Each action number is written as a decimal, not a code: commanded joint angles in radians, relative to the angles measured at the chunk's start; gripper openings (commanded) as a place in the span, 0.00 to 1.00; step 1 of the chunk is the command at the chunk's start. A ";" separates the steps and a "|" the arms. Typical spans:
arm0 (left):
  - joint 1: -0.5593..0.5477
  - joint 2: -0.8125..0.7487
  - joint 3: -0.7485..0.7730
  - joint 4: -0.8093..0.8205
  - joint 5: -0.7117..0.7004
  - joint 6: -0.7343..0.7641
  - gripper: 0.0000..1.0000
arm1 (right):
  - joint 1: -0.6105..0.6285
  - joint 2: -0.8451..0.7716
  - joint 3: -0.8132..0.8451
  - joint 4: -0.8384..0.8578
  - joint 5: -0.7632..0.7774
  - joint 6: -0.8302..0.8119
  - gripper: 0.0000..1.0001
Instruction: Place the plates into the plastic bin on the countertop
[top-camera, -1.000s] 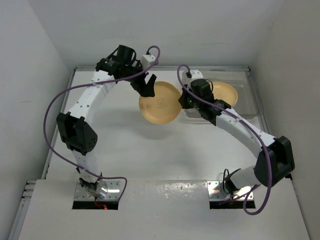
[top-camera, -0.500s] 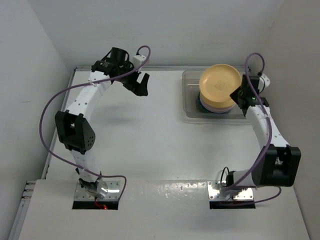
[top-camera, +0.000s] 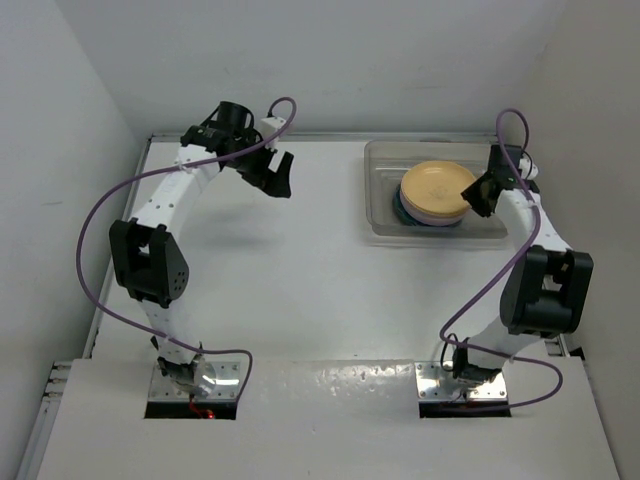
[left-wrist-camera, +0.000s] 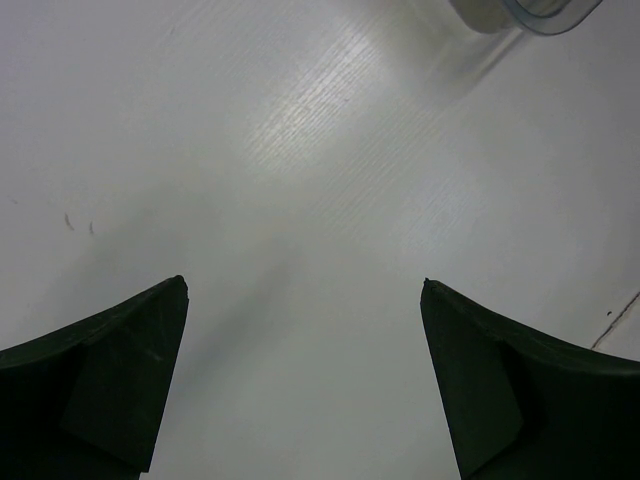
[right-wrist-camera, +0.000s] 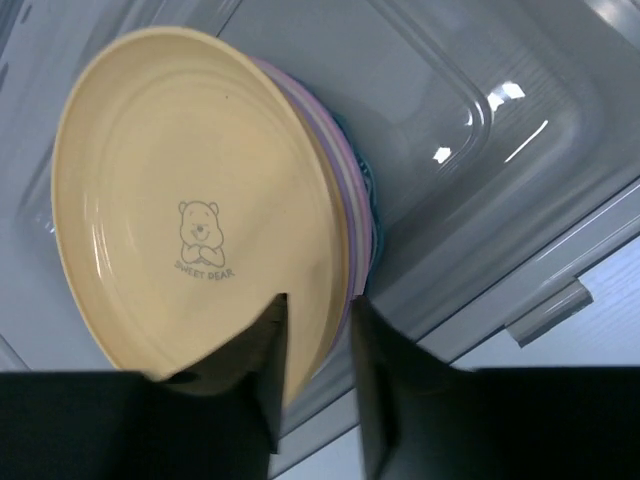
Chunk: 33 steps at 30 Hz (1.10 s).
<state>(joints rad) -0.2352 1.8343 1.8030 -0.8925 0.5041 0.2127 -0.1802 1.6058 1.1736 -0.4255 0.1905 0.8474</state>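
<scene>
Plastic bin (top-camera: 382, 195) — at 1 o'clock on the countertop (top-camera: 300, 290), close against the back wall (top-camera: 330, 70). Inside: stacked plates (top-camera: 432, 205), with the yellow-orange plate (right-wrist-camera: 190, 230) topmost, printed with a small bear (right-wrist-camera: 198, 232). Edges of a lilac plate (right-wrist-camera: 338, 170) and a dark teal plate (right-wrist-camera: 374, 225) showing beneath.

Right gripper (right-wrist-camera: 318, 305) — opening on the yellow-orange plate, rim loose between both fingers at the plate's 3 o'clock in the overhead view.

Left gripper (top-camera: 278, 178) at 11 o'clock, well apart from the bin. Fingers spread wide above bare countertop, grasping nothing. Bin corner just visible at 1 o'clock in the left wrist view.
</scene>
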 joint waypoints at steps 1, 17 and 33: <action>0.016 -0.052 -0.004 0.017 0.042 0.005 1.00 | -0.001 -0.001 0.041 -0.019 -0.017 -0.016 0.35; 0.016 -0.052 -0.013 0.017 0.039 0.014 1.00 | 0.024 -0.101 0.035 -0.055 0.020 -0.146 0.67; 0.091 -0.303 -0.373 0.046 -0.133 0.066 1.00 | 0.071 -0.964 -0.595 -0.301 -0.140 -0.151 1.00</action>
<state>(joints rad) -0.1699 1.6188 1.5528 -0.8696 0.4175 0.2470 -0.1089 0.7017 0.6922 -0.6006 0.1371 0.6563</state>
